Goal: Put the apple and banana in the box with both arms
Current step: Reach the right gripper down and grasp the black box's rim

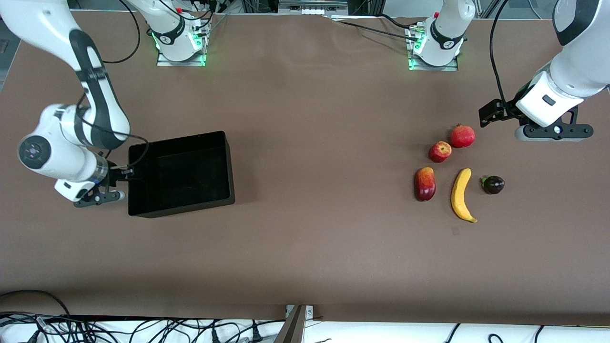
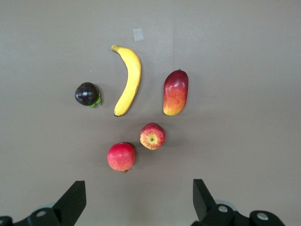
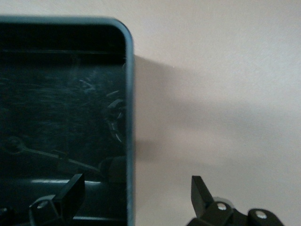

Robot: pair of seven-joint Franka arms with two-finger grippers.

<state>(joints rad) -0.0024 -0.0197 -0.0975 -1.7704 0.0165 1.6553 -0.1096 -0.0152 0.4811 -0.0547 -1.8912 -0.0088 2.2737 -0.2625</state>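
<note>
The apple (image 1: 440,151) lies among other fruit toward the left arm's end of the table, and it also shows in the left wrist view (image 2: 152,136). The banana (image 1: 461,194) lies nearer the front camera than the apple and shows in the left wrist view too (image 2: 129,80). The black box (image 1: 190,174) stands empty toward the right arm's end. My left gripper (image 1: 492,113) is open and empty above the table beside the fruit (image 2: 138,202). My right gripper (image 1: 121,178) is open, with one finger inside and one outside the box's end wall (image 3: 129,117); its own point is (image 3: 135,193).
A red pomegranate (image 1: 462,136) lies beside the apple, closest to my left gripper (image 2: 121,157). A red-orange mango (image 1: 425,183) and a dark purple mangosteen (image 1: 493,184) lie on either side of the banana. A small tape mark (image 2: 138,34) is on the table.
</note>
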